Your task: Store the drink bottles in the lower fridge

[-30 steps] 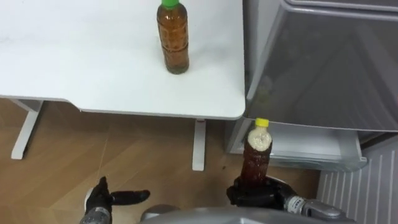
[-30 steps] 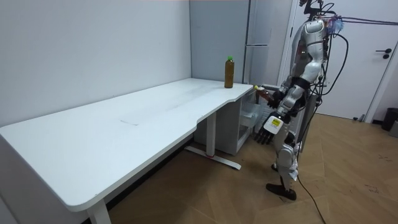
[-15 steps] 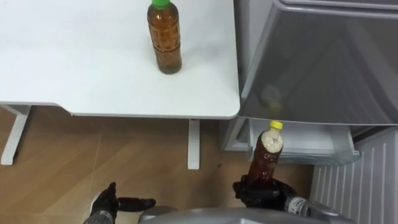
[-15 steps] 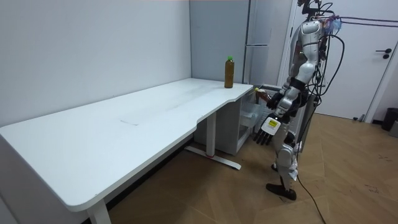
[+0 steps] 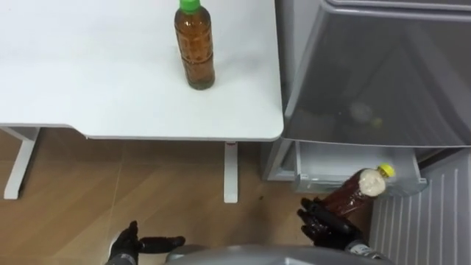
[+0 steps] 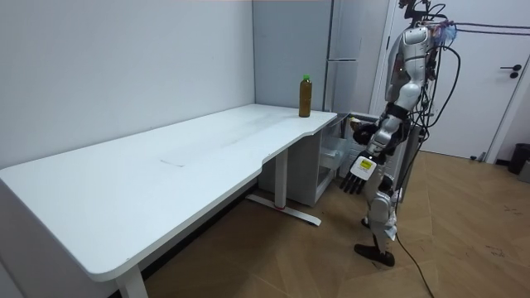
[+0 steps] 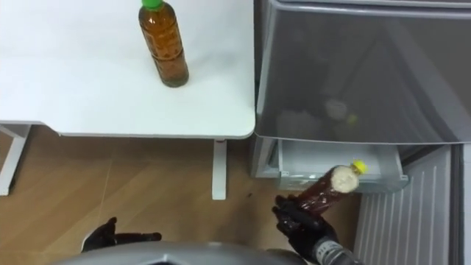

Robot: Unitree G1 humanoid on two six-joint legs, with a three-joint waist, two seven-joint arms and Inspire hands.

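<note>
— Item one, status?
— Yellow-capped tea bottle [image 5: 355, 193]: clamped in my right robot hand [image 5: 326, 224], fingers curled round its lower body, cap tilted towards the open lower fridge drawer [image 5: 318, 163]. As far as I can judge, its top hangs over the drawer's front lip.
— Handling note?
— I'd lower it cap-first past the lip, clear of the grey fridge door [image 5: 383, 81] above, and release only once it lies inside.
— Item two?
— Green-capped tea bottle [image 5: 195, 46]: upright on the white table [image 5: 88, 81], well apart from both hands. Left robot hand [image 5: 132, 241]: low, fingers relaxed, empty.
</note>
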